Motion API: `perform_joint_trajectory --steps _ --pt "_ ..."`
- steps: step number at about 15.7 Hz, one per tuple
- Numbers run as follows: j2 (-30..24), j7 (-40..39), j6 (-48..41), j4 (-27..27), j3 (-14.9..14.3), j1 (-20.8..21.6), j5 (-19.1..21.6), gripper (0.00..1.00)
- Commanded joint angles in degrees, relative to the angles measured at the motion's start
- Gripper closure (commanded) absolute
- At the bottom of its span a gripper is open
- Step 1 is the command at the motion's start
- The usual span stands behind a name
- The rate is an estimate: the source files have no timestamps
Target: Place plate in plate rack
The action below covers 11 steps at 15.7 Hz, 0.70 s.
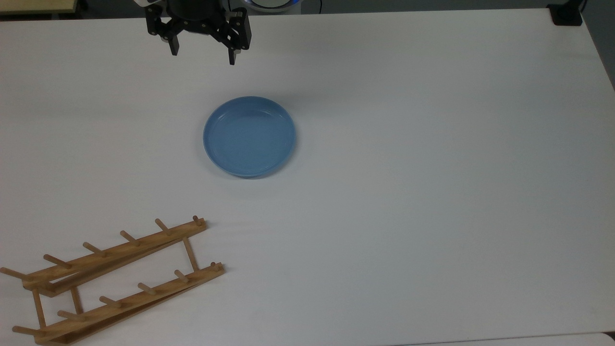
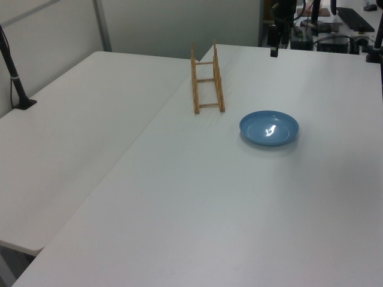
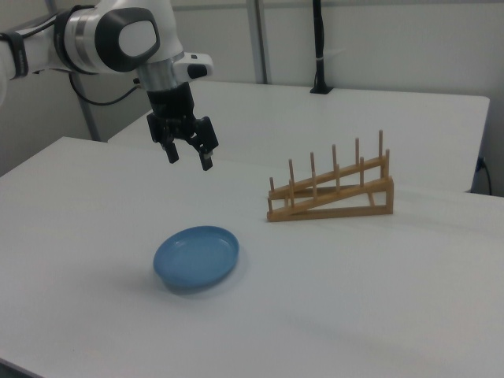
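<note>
Rack (image 1: 115,278) cut off at the top view's left edge.

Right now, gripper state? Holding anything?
Gripper: open, holding nothing, in the air above the table. The plate lies flat on the table, apart from the plate rack.
</note>
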Motion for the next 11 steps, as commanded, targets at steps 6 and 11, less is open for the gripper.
perform_joint_trajectory --steps 6,11 --pt "0.68 0.03 -0.54 0.22 0.45 -0.01 0.0 0.0" --pt "1.74 -1.03 -0.8 0.22 0.45 0.25 -0.27 0.0"
